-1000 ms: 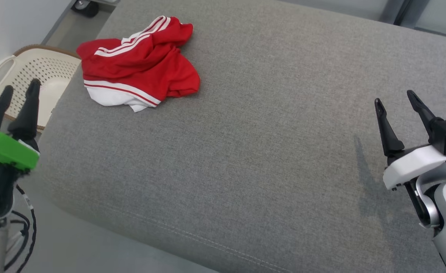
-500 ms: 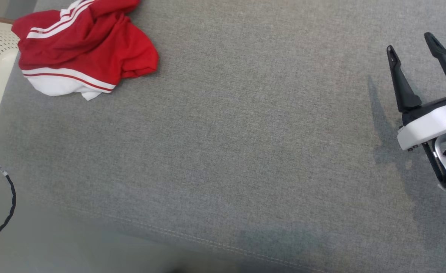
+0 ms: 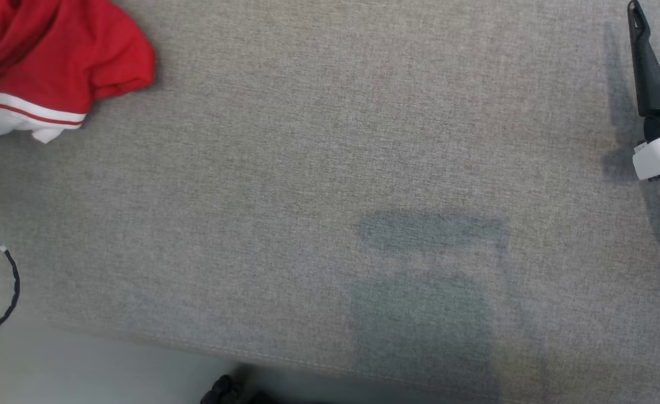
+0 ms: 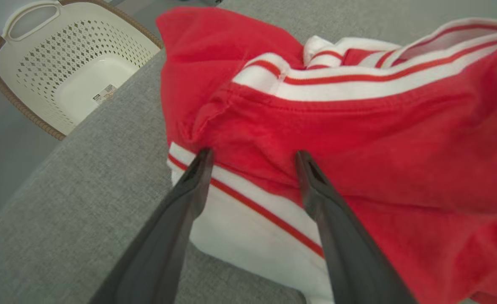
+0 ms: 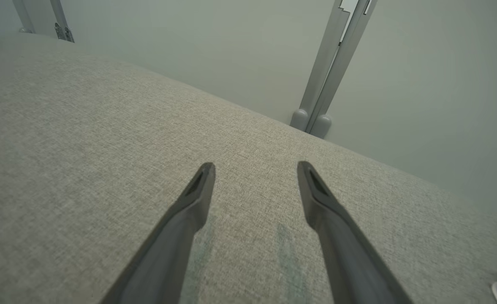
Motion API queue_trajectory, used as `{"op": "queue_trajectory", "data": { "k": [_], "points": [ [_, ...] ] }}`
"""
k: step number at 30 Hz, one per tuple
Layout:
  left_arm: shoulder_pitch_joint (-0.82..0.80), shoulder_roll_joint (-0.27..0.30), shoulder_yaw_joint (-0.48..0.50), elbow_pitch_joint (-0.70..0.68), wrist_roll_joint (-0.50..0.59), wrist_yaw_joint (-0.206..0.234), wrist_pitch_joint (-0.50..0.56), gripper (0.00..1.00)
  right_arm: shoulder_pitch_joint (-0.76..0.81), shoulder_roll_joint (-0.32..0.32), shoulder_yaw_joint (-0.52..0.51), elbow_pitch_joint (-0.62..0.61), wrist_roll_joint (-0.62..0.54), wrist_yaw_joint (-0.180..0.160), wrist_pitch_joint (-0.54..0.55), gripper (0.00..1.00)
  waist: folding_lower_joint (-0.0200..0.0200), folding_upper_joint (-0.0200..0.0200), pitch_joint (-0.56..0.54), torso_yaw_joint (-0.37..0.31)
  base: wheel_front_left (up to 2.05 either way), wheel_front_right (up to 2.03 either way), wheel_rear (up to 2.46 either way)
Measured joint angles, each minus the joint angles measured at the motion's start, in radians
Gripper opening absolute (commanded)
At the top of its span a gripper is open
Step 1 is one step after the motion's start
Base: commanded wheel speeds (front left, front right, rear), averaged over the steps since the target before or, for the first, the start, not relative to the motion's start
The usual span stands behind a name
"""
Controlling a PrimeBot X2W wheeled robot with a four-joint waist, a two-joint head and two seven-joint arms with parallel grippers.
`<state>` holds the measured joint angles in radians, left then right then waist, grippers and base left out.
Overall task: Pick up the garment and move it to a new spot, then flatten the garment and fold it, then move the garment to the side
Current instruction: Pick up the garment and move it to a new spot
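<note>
The left gripper (image 4: 253,154) stood spread at the red garment (image 4: 358,147) by the cushion's (image 3: 330,168) left edge (the basket (image 4: 41,63) label (image 4: 104,93) was unreadable); the right gripper (image 5: 254,169) was spread too.

Crops the garment (image 3: 55,50) at the head view's top-left corner. Leaves one finger (image 3: 646,73) of the right gripper (image 5: 256,166) inside the right edge. Cannot identify the dark lump (image 3: 223,390) at the bottom edge, nor read the label (image 4: 104,93) in the basket (image 4: 28,63).

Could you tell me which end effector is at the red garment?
The left end effector: its open jaws frame the garment, while the right end effector faces bare grey cushion.
</note>
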<state>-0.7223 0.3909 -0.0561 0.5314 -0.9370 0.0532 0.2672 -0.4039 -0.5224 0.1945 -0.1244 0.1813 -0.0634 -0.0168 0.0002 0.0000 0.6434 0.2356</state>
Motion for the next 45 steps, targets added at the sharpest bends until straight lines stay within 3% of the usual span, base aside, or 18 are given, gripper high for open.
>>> {"op": "queue_trajectory", "data": {
  "k": [2, 3, 4, 5, 10, 19, 24, 32, 39, 45],
  "points": [
    [0.000, -0.005, -0.015, 0.035, 0.009, 0.000, 0.001, 1.00, 0.000, -0.002, -0.003, 0.001, -0.002, 0.000, 0.000, 1.00, 0.0000, 0.0000, 0.014, -0.007, 0.00, 0.00, 0.00],
    [-0.002, -0.011, -0.017, 0.051, 0.009, 0.000, 0.005, 0.70, 0.000, -0.003, -0.005, 0.001, -0.002, -0.001, 0.000, 1.00, 0.0000, 0.0000, 0.019, -0.011, 0.00, 0.00, 0.00],
    [-0.008, -0.016, -0.018, 0.065, 0.009, 0.000, 0.004, 0.25, 0.000, -0.005, -0.008, 0.002, -0.002, -0.001, 0.000, 1.00, 0.0000, 0.0000, 0.021, -0.014, 0.00, 0.00, 0.00],
    [-0.018, -0.019, -0.019, 0.073, 0.009, 0.000, 0.004, 0.00, 0.000, -0.006, -0.011, 0.004, -0.002, -0.001, 0.000, 1.00, 0.0000, 0.0000, 0.020, -0.015, 0.00, 0.00, 0.00],
    [-0.062, -0.027, -0.047, 0.094, 0.023, -0.020, -0.006, 0.00, 0.000, -0.003, -0.009, 0.016, -0.002, -0.001, -0.014, 1.00, 0.0000, 0.0000, 0.001, -0.010, 0.00, 0.00, 0.00],
    [-0.204, -0.016, -0.115, -0.002, 0.087, -0.129, -0.041, 0.00, 0.003, 0.058, 0.024, 0.067, 0.006, -0.001, -0.059, 1.00, 0.0000, 0.0000, -0.069, -0.001, 0.00, 0.00, 0.00],
    [-0.230, -0.028, -0.176, -0.059, 0.088, -0.158, -0.019, 0.00, 0.004, 0.107, 0.051, 0.102, 0.015, -0.001, -0.092, 1.00, -0.0001, 0.0000, -0.118, -0.007, 0.00, 0.00, 0.00],
    [-0.251, -0.126, -0.240, -0.146, 0.005, -0.168, 0.068, 0.00, 0.005, 0.185, 0.085, 0.156, 0.052, -0.001, -0.145, 1.00, -0.0001, 0.0000, -0.188, -0.047, 0.00, 0.00, 0.00],
    [-0.262, -0.221, -0.321, -0.214, -0.057, -0.169, 0.156, 0.00, 0.051, 0.256, 0.103, 0.230, 0.078, -0.009, -0.186, 1.00, -0.0002, 0.0000, -0.251, -0.118, 0.00, 0.00, 0.00],
    [-0.208, -0.325, -0.408, -0.188, -0.064, -0.169, 0.188, 0.00, 0.077, 0.296, 0.104, 0.267, 0.103, -0.018, -0.197, 1.00, -0.0001, 0.0000, -0.298, -0.194, 0.00, 0.00, 0.00]
  ]
}}
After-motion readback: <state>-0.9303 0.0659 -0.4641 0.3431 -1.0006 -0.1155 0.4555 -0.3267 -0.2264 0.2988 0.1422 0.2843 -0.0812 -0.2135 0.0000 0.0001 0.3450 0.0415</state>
